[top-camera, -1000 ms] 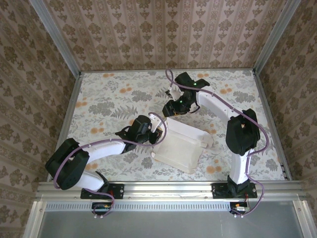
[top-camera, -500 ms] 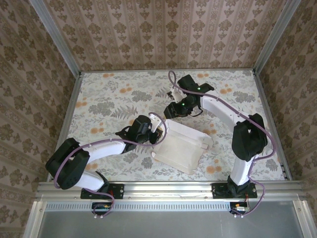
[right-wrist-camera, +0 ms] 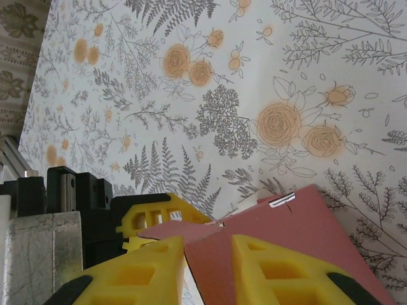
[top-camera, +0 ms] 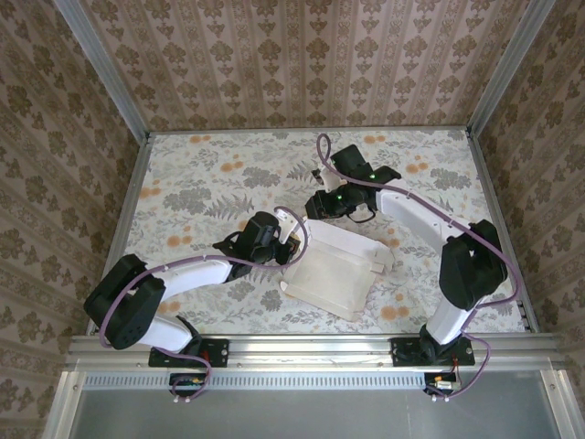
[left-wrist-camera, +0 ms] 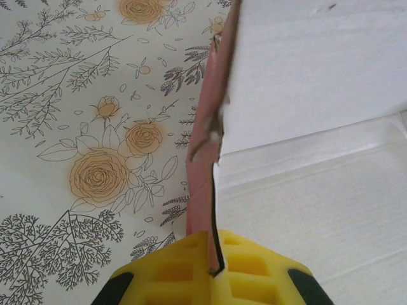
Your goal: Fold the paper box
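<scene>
The paper box (top-camera: 334, 274) lies in the middle of the table, its pale inner face up and its left wall raised. My left gripper (top-camera: 292, 242) is shut on that wall. In the left wrist view its yellow fingers (left-wrist-camera: 254, 270) pinch the thin pink edge (left-wrist-camera: 206, 165), and the box's white panel (left-wrist-camera: 305, 82) rises to the right. My right gripper (top-camera: 313, 208) is at the box's back left corner. Its jaws (right-wrist-camera: 208, 244) stand partly closed around a pink panel (right-wrist-camera: 305, 222), with a gap still showing. The left gripper's yellow finger (right-wrist-camera: 149, 216) shows just behind.
The floral tablecloth (top-camera: 201, 183) stretches to the left and back of the box. Patterned walls close in three sides, and a metal rail (top-camera: 311, 343) runs along the near edge by the arm bases.
The right arm's elbow swung right while its gripper stayed at the box's back left corner. Its jaws narrowed around the pink panel. The left gripper kept its hold and place.
</scene>
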